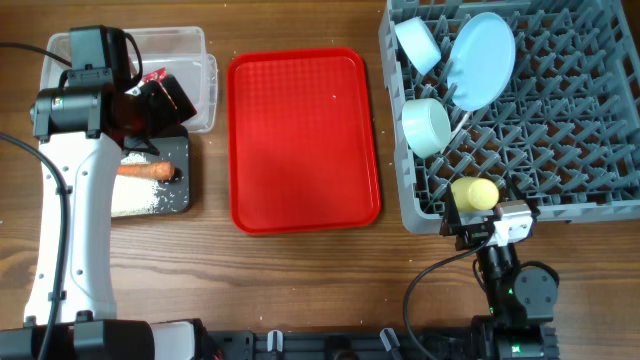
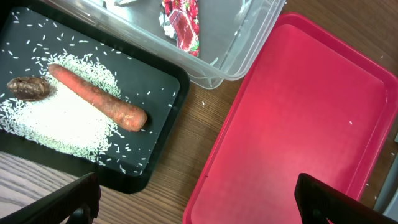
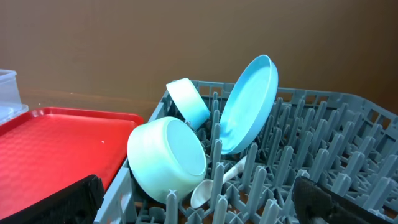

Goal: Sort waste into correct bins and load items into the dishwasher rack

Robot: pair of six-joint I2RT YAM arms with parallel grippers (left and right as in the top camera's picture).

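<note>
The black tray point(image 1: 178, 150) point(image 2: 155, 81) holds the orange carrot point(image 1: 145, 171) point(image 2: 96, 96), white rice point(image 2: 56, 124) and a brown scrap point(image 2: 28, 88). The clear tub point(image 1: 185, 45) point(image 2: 249, 43) holds the red wrapper point(image 2: 183, 22). Tissues are mostly hidden. My left gripper point(image 1: 165, 95) point(image 2: 196, 186) is open and empty above the tub and tray. The grey rack point(image 1: 560, 130) point(image 3: 323, 155) holds the blue plate point(image 1: 482, 60) point(image 3: 249, 102), white bowl point(image 1: 418, 45) point(image 3: 189, 102), mint bowl point(image 1: 427, 126) point(image 3: 168, 158), white spoon point(image 3: 208, 190) and yellow cup point(image 1: 475, 192). My right gripper point(image 1: 468, 222) point(image 3: 196, 186) is open at the rack's front edge, beside the cup.
The flat red serving tray point(image 1: 305, 140) point(image 2: 298, 124) point(image 3: 50, 143) lies bare between the bins and the rack. The rack's left wall runs close along its right edge. Bare wooden table lies in front of the tray.
</note>
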